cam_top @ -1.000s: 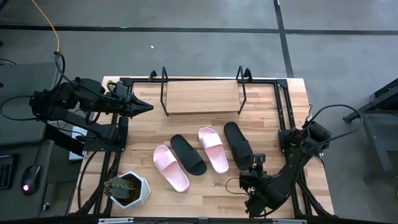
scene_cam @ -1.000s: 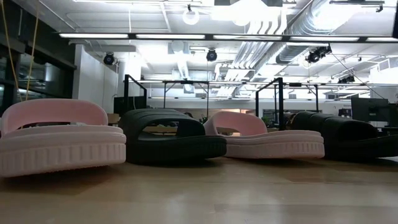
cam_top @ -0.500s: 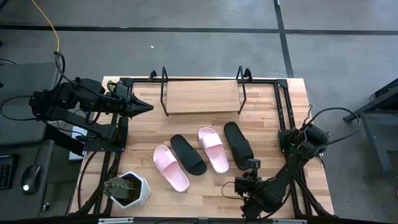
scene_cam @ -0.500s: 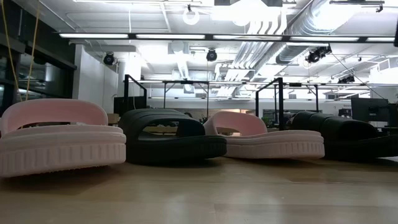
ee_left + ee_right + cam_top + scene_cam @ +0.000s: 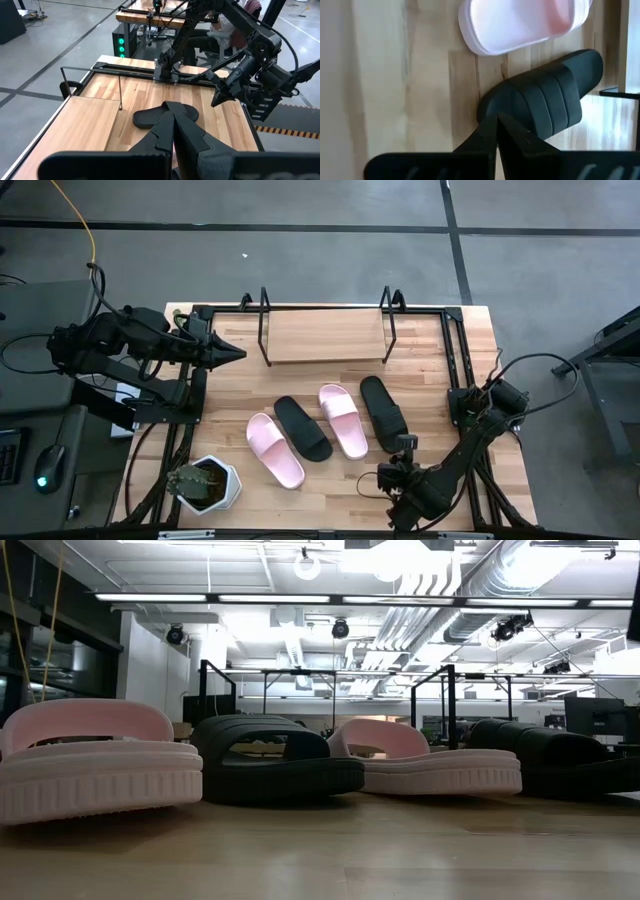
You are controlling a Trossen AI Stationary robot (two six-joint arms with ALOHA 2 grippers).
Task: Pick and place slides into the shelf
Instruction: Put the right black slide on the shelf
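Overhead, bright strip lights and silver ducting run across an open workshop with a grey concrete floor. Below that sits the wooden worktop [image 5: 440, 380]. At its far edge stands the shelf [image 5: 325, 336], its light board bare between black frame ends. Four slides lie in a row near the middle of the worktop: from left to right, a pink slide [image 5: 274, 449], a black slide [image 5: 302, 428], a second pink slide [image 5: 343, 420] and a second black slide [image 5: 382, 413], each angled and close beside its neighbour. At the near left corner is a small potted plant [image 5: 204, 484]. The left end effector [image 5: 237, 352] waits at the far left, fingers closed on nothing. The right end effector [image 5: 402, 452] hangs just above the near end of the rightmost black slide, fingers closed together and empty.
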